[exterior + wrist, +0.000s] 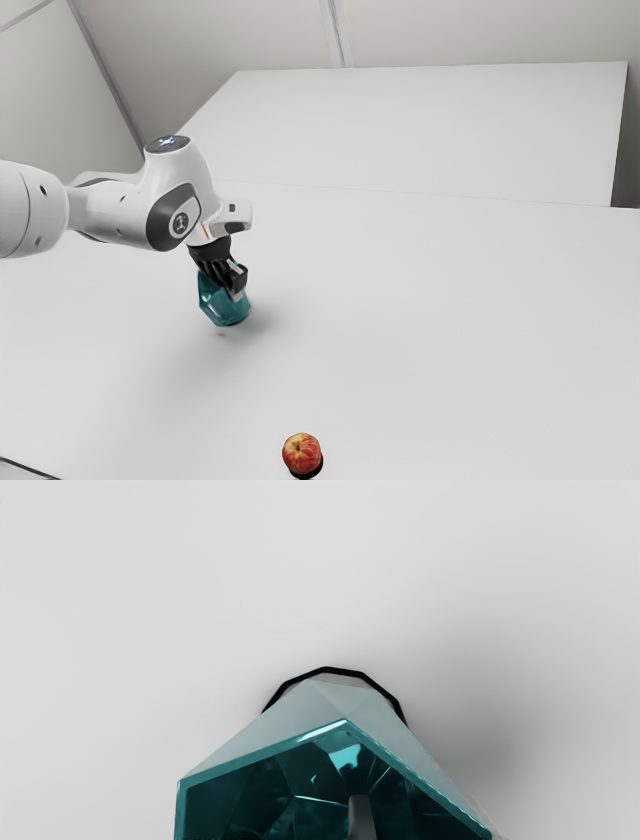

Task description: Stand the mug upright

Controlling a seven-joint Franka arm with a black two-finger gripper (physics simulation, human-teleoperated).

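The gripper (237, 290) reaches down at the teal faceted mug (212, 302) in the exterior view, shut on it and partly covering its upper part. The mug's lower end is a little above the table, over a small faint shadow, and its body looks somewhat tilted. In the wrist view the open mouth of the mug (240, 765) faces my hand, with its narrower base beyond. One dark finger (362, 817) reaches inside the mouth; the other is hidden there. The mug's handle cannot be made out.
A red and yellow apple (302, 453) sits on the white table (450, 330) near the exterior view's bottom edge, well apart from the mug. Behind is another white surface (430, 125), with walls beyond it.
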